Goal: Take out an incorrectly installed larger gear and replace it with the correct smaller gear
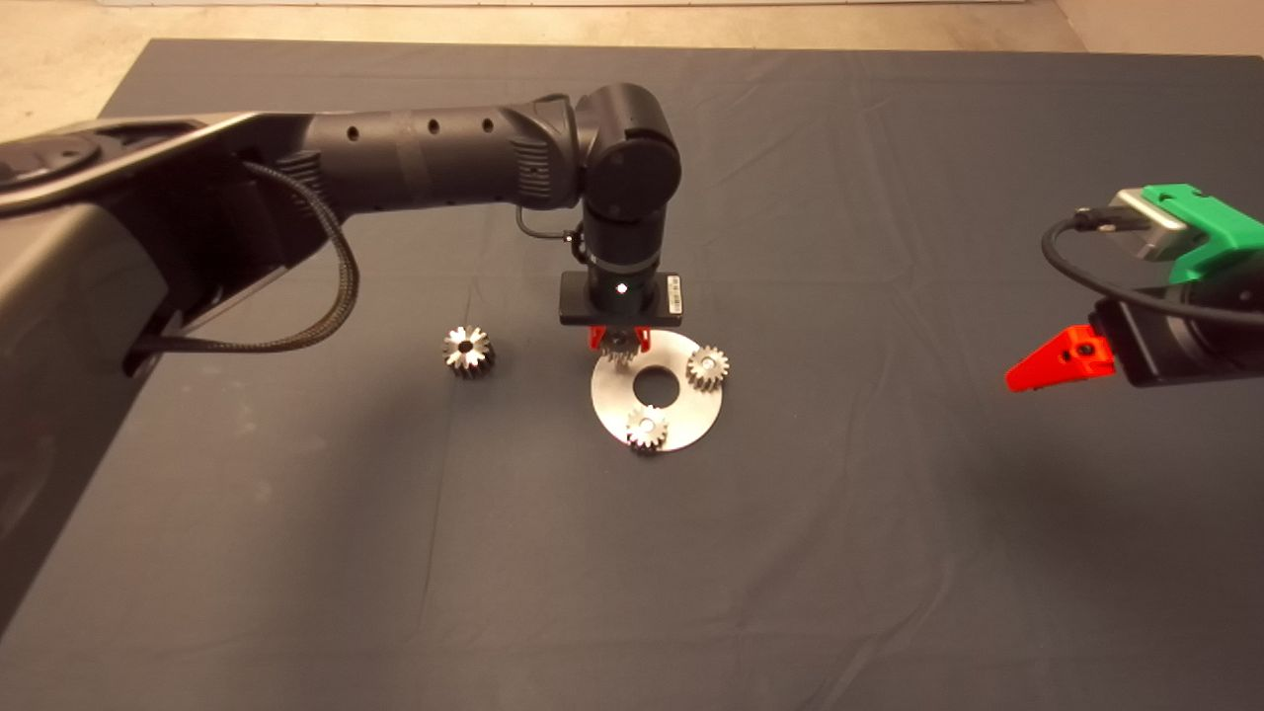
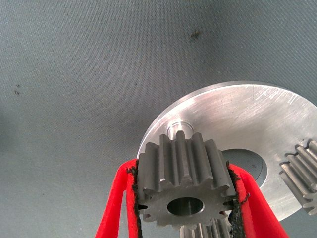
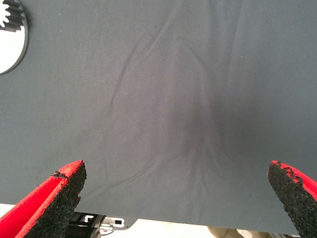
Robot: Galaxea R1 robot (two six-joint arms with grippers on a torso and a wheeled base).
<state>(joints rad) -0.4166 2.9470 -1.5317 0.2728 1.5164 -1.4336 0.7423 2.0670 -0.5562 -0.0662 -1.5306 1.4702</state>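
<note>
The left hand (image 2: pixel 185 198) is gripping a small fine-toothed steel gear (image 2: pixel 182 184) over a stud on the brushed metal disc (image 2: pixel 247 116). The chunky coarse-toothed gear (image 1: pixel 468 352) is lying apart on the cloth-covered worktop (image 1: pixel 395 553). The right hand (image 3: pixel 178 198) is hanging spread wide at the side

No legible text, brand, number or sign was found in any view. A small white label (image 1: pixel 674 286) sat on the black camera housing (image 1: pixel 620 299) of the left arm's wrist, at the housing's right end in the head view, directly above the round metal plate (image 1: pixel 691 415); its print was too small to read. Gears, plate and mat (image 1: pixel 889 543) bore no markings.
</note>
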